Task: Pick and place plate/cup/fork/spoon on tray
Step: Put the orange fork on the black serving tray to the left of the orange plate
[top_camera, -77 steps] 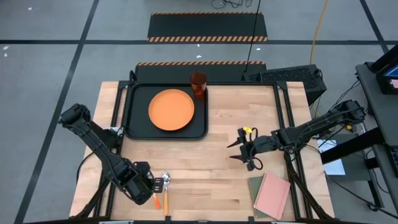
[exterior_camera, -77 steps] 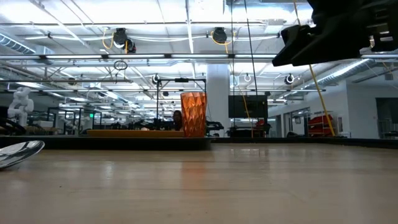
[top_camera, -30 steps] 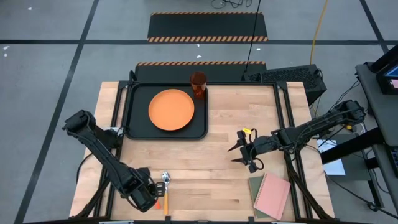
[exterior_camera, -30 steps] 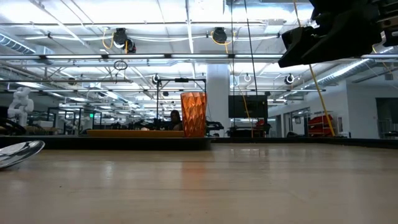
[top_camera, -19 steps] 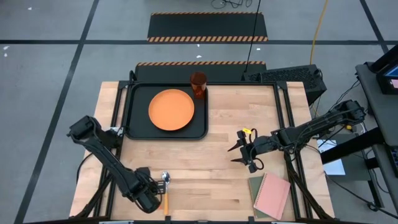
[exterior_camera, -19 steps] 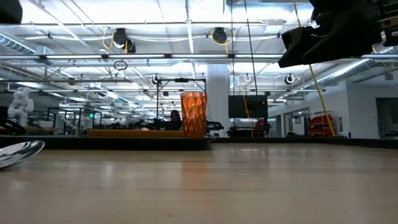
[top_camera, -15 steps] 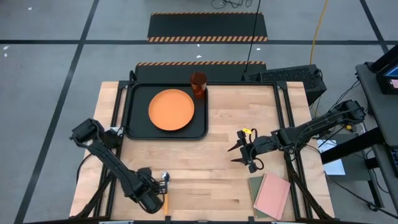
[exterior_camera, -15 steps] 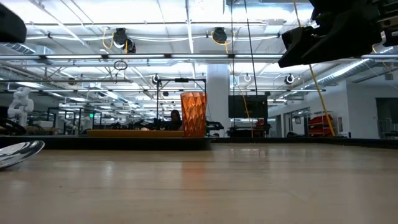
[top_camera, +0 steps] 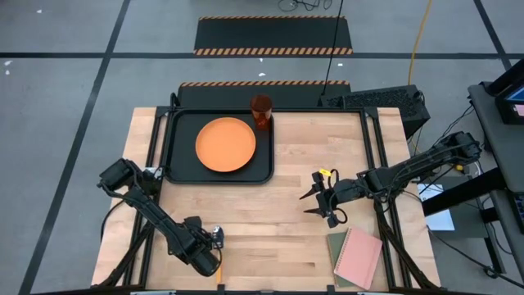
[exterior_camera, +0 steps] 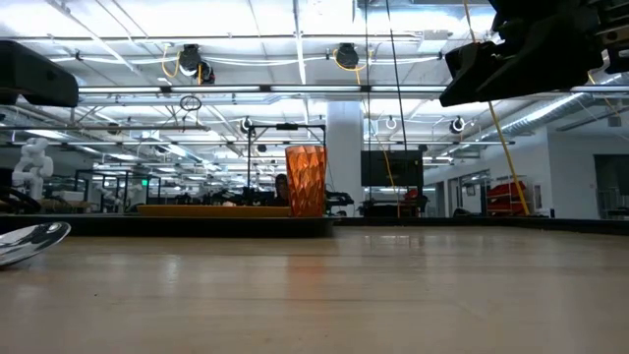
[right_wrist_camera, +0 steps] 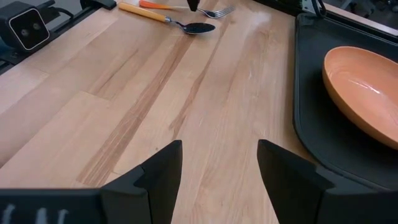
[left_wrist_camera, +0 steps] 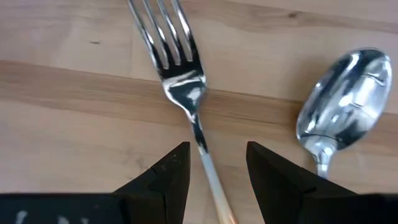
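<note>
The left gripper [left_wrist_camera: 216,171] is hovering low over the near-left part of the table [top_camera: 286,180], its fingers [left_wrist_camera: 169,177] standing apart and empty, straddling the thin neck of the fork [left_wrist_camera: 177,68]. The fork is lying flat directly beneath it, tines pointing ahead of the fingertips, and the spoon [left_wrist_camera: 342,118] is lying just beside that gripper's inner finger, clear of it. The tray [top_camera: 178,143] is sitting well ahead of the left gripper at the table's far side, carrying the plate [top_camera: 225,144], with the cup [top_camera: 261,109] at its far right corner. The right gripper [top_camera: 321,199] is waiting above the table's right-centre, fingers spread wide and holding nothing, the tray lying off to its side.
</note>
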Tool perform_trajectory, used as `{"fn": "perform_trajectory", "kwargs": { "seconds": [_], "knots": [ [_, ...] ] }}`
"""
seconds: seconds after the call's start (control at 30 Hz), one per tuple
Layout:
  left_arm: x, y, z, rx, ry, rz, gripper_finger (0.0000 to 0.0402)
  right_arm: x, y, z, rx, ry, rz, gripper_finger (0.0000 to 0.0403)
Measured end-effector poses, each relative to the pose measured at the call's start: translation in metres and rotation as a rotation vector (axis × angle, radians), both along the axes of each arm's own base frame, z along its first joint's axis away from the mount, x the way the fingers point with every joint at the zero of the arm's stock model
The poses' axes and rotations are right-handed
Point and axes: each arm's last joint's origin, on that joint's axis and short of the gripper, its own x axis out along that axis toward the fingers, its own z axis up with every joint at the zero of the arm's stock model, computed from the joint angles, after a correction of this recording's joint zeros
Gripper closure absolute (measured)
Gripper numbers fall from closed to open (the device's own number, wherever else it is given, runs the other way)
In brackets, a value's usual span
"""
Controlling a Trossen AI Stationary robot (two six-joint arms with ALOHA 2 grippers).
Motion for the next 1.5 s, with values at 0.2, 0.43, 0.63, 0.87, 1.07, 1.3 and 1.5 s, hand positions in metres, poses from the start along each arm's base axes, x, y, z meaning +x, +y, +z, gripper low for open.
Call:
{"fn": "perform_trajectory", "kwargs": {
  "seconds": [0.2,0.43,0.63,0.87,1.07,1.3,1.5],
  "knots": [
    [0.003,0.003,0.000,-0.002,0.003,0.015,0.0241,0.000,0.000,0.000,0.001,0.000,0.000,0.0200],
    [0.000,0.008,-0.007,0.012,0.017,0.025,0.0241,0.000,0.000,0.000,0.001,0.000,-0.001,0.0200],
    [0.000,0.007,-0.007,-0.008,0.031,0.029,0.0241,0.000,0.000,0.000,0.001,0.001,-0.001,0.0200],
    [0.000,0.007,-0.007,-0.018,0.038,0.033,0.0241,0.000,0.000,0.000,-0.001,0.006,-0.001,0.0200],
    [0.003,0.004,-0.017,-0.030,0.061,0.041,0.0241,0.000,0.000,-0.001,-0.001,0.009,-0.001,0.0200],
    [0.005,0.001,-0.022,-0.026,0.046,0.045,0.0241,-0.001,0.000,-0.001,-0.002,0.011,-0.001,0.0200],
    [0.006,0.001,-0.022,-0.028,0.040,0.039,0.0282,0.000,0.000,-0.001,-0.001,0.010,-0.001,0.0200]
  ]
}}
